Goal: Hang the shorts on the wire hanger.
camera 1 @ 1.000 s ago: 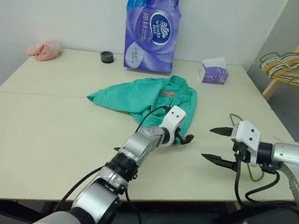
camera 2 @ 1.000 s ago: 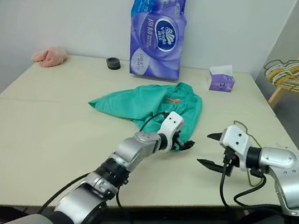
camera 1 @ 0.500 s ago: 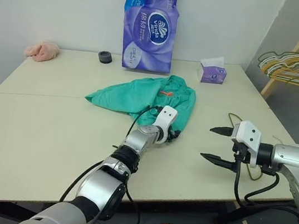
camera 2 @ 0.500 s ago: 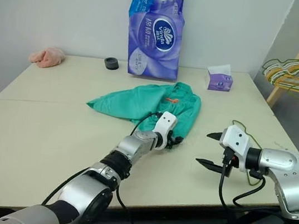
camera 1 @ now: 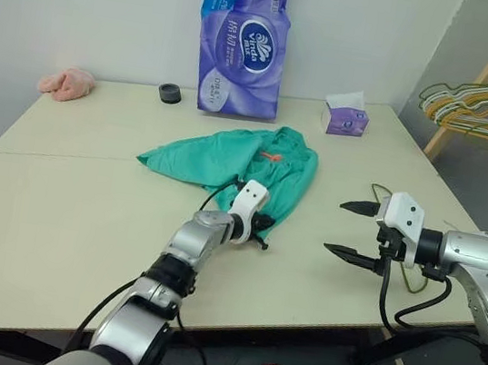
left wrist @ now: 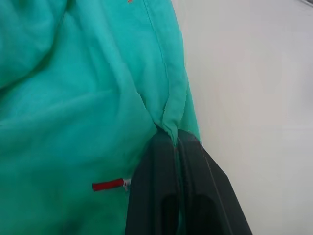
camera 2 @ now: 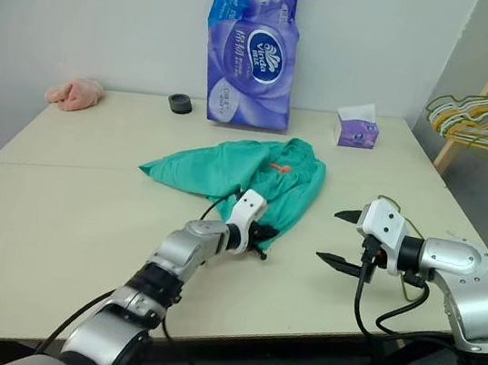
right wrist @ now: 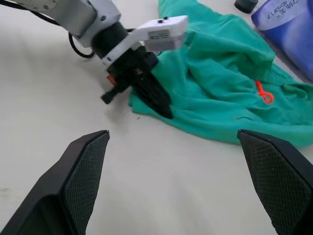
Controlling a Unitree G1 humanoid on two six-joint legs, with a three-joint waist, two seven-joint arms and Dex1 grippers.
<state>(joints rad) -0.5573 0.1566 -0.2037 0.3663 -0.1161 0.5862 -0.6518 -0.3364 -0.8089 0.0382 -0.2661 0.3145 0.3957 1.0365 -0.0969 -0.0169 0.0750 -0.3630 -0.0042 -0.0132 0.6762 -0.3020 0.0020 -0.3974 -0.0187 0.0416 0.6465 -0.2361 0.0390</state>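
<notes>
Left gripper (left wrist: 175,142): black fingers pressed together on the near hem edge of the shorts, a fold of teal cloth pinched between the tips; a small red tag sits on the fabric just beside the fingers.
Right gripper (camera 1: 350,228): fingers spread wide, empty, hovering above the table to the right of the shorts, well apart from the cloth and pointing toward it.
Wire hanger (camera 1: 406,277): thin wire lying on the table at its right edge, mostly hidden behind the right wrist; not touched by either gripper as far as can be told.
Table (camera 1: 56,210): pale top, a seam running across it.
Shorts (camera 1: 230,155): teal-green, crumpled flat at the table's middle, small orange-red tag on top.
Far edge: pink cloth (camera 1: 66,82) at far left, black ring (camera 1: 170,93), tall purple tissue pack (camera 1: 243,40), small purple tissue box (camera 1: 346,117).
Beyond the table, right: wooden rack with a bunch of hangers (camera 1: 471,106).
</notes>
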